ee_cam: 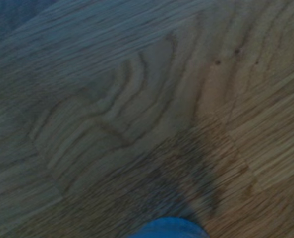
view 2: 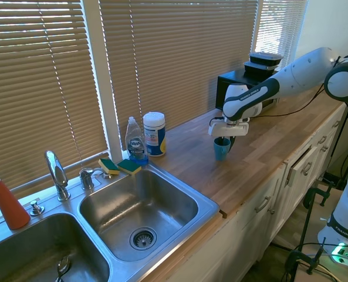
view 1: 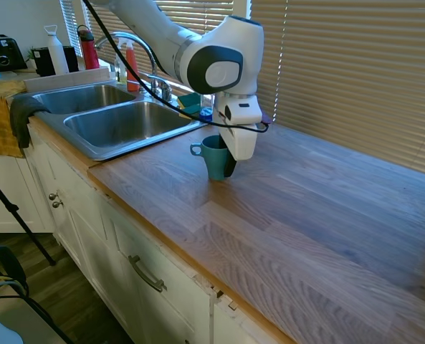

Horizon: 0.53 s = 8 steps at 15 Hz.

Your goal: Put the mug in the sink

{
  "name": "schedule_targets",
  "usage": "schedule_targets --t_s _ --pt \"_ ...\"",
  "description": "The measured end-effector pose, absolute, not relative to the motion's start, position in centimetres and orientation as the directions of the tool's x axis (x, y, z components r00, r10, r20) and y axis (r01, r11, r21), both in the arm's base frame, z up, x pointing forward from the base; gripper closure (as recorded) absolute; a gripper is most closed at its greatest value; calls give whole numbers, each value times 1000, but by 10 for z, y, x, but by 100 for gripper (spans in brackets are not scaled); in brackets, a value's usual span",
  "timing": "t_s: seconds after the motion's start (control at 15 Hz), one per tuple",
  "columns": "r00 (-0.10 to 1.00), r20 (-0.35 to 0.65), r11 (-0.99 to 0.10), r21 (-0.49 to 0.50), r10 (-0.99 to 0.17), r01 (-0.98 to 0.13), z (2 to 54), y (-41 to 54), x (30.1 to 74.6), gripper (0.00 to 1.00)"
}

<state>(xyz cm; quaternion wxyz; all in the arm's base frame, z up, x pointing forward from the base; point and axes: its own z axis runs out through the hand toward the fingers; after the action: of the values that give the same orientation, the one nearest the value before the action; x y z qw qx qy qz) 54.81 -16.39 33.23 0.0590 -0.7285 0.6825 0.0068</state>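
Observation:
The teal mug (view 1: 212,159) (view 2: 221,150) stands upright on the wooden counter (view 1: 305,215), its handle turned toward the sink (view 1: 90,149) (view 2: 208,204). My gripper (view 1: 224,163) (view 2: 225,143) is down over the mug's far side, one finger inside the cup and the dark outer finger against its wall, shut on the mug. The steel double-basin sink with its curved faucet (view 2: 55,170) lies a short way along the counter from the mug. In the wrist view a blue edge of the mug (ee_cam: 167,229) shows over blurred wood grain.
A white wipes canister (view 2: 154,134), a dish soap bottle (view 2: 135,142) and sponges (view 2: 120,166) stand behind the near basin. An orange spray bottle (view 2: 6,202) sits by the far basin. A black appliance (view 2: 239,81) is at the counter's back.

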Motion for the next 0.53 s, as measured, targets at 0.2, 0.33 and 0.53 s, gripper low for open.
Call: schedule_targets --t_s 0.2,0.33,0.53 --pt "99 -87 -91 -85 -991 -992 328 -164 546 100" --pt "123 -89 -115 -94 -988 -989 328 -164 546 100" --pt "176 -89 -164 -123 -980 -979 333 -163 544 100"
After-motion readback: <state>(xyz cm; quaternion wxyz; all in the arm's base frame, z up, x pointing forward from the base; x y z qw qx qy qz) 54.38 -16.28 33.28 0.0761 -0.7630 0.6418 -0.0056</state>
